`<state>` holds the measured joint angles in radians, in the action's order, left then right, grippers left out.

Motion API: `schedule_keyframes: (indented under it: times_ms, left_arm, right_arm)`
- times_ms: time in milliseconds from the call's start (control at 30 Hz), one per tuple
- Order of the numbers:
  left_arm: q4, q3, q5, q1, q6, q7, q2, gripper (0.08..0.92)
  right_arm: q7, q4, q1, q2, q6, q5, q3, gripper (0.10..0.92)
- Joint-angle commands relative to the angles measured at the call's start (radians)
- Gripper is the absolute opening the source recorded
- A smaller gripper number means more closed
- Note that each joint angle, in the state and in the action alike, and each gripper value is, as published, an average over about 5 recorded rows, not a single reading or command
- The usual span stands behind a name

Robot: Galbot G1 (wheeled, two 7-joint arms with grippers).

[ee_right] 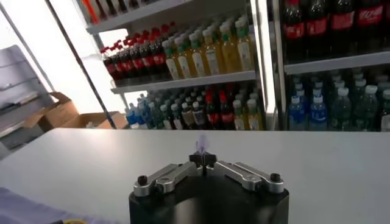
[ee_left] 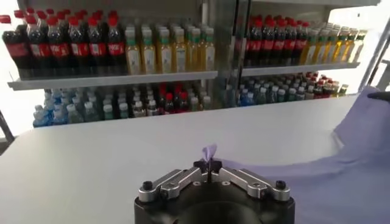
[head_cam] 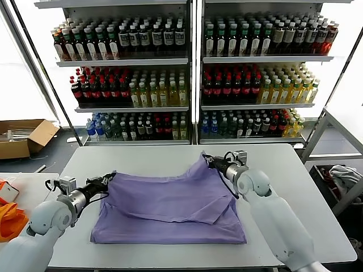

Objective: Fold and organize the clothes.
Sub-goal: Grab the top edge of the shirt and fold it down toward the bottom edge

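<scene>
A lavender T-shirt lies on the white table, plain side up, its far edge raised at both corners. My left gripper is shut on the shirt's far left corner, a little above the table. In the left wrist view the gripper pinches a small tuft of the shirt. My right gripper is shut on the far right corner, lifted into a peak. In the right wrist view the gripper holds a tuft of the shirt. No print shows.
Shelves of bottled drinks stand behind the table. A cardboard box sits on the floor at far left. An orange item lies on a side table at left. A cart with cloth is at right.
</scene>
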<state>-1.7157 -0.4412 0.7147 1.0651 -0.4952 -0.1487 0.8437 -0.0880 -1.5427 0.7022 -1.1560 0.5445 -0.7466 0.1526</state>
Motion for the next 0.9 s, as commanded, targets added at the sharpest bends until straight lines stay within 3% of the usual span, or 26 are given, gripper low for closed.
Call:
schedule_keyframes:
  times_ms: [33, 467, 900]
  left_arm:
    - [-0.128, -0.093, 0.016, 0.133, 0.008, 0.012, -0.014, 0.088]
    - [-0.224, -0.173, -0.001, 0.366, 0.043, -0.025, -0.021, 0.088]
    - [-0.244, -0.198, -0.081, 0.492, 0.060, -0.044, 0.030, 0.088]
  right_arm:
    - [0.048, -0.393, 0.331, 0.129, -0.002, -0.061, 0.147, 0.107]
    - [0.053, -0.652, 0.721, 0.123, -0.018, -0.033, 0.320, 0.107]
    - [0.037, -0.666, 0.888, 0.085, -0.045, 0.092, 0.354, 0.107]
